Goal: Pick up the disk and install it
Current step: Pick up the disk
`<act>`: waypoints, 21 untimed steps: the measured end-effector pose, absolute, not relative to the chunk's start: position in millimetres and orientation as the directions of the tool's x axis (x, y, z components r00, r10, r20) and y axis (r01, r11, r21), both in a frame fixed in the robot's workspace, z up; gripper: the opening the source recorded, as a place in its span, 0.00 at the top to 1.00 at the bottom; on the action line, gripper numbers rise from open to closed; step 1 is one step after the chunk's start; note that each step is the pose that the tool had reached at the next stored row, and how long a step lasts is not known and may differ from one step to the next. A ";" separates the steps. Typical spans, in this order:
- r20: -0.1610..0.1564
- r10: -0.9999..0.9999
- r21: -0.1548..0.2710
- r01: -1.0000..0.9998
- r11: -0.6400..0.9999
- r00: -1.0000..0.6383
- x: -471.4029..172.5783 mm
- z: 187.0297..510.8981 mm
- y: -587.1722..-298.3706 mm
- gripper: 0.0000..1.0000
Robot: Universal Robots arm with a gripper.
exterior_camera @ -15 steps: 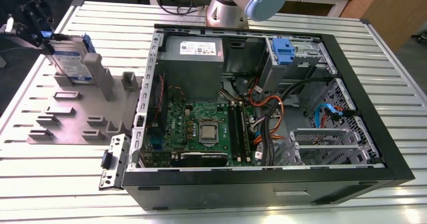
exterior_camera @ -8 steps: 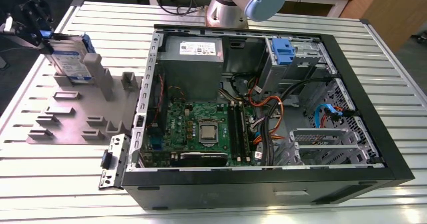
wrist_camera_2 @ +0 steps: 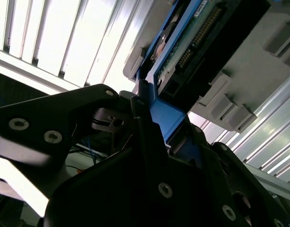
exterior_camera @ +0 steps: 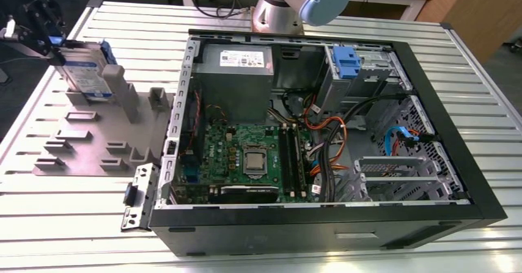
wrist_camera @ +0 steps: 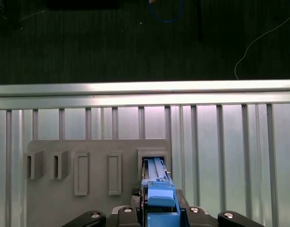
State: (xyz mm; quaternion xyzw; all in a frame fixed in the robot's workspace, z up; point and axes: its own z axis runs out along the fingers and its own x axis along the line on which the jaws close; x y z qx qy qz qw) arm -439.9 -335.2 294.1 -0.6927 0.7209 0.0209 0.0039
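The disk (exterior_camera: 85, 71) stands on edge in a slot of the grey holder plate (exterior_camera: 90, 145) at the exterior view's left. It is silver-grey with a white-and-blue label and blue side rails. My gripper (exterior_camera: 58, 48) is at its top edge, shut on the blue rail. In the first wrist view the blue rail (wrist_camera: 158, 189) runs from between my fingers down into the slot (wrist_camera: 153, 156). In the second wrist view my black fingers (wrist_camera_2: 145, 118) clamp the rail (wrist_camera_2: 166, 116), and the disk's circuit-board side (wrist_camera_2: 197, 33) shows beyond it.
An open black computer case (exterior_camera: 456, 163) lies flat in the middle of the slatted aluminium table (exterior_camera: 49, 224). Inside it are a motherboard (exterior_camera: 244, 157), a grey power supply (exterior_camera: 236, 59), a blue drive bay bracket (exterior_camera: 346, 62) and cables. The arm's base (exterior_camera: 282, 10) stands behind the case.
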 end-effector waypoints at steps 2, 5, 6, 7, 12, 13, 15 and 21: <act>-0.034 -0.999 0.025 -0.999 0.039 -0.040 -439.9 294.9 -335.2 0.64; -0.034 -0.999 0.024 -0.999 0.039 -0.040 -439.9 294.9 -335.2 0.64; -0.034 -0.999 0.025 -0.999 0.039 -0.040 -439.9 295.1 -335.2 0.64; -0.034 -0.999 0.025 -0.999 0.040 -0.040 -440.0 295.3 -335.3 0.64; -0.034 -0.999 0.025 -0.999 0.039 -0.040 -440.0 296.3 -335.3 0.64; -0.034 -0.999 0.025 -0.999 0.039 -0.040 -440.0 296.7 -335.3 0.64; -0.034 -0.999 0.025 -0.999 0.039 -0.040 -440.0 298.0 -335.3 0.64; -0.034 -0.999 0.025 -0.999 0.039 -0.040 -440.0 302.4 -335.3 0.64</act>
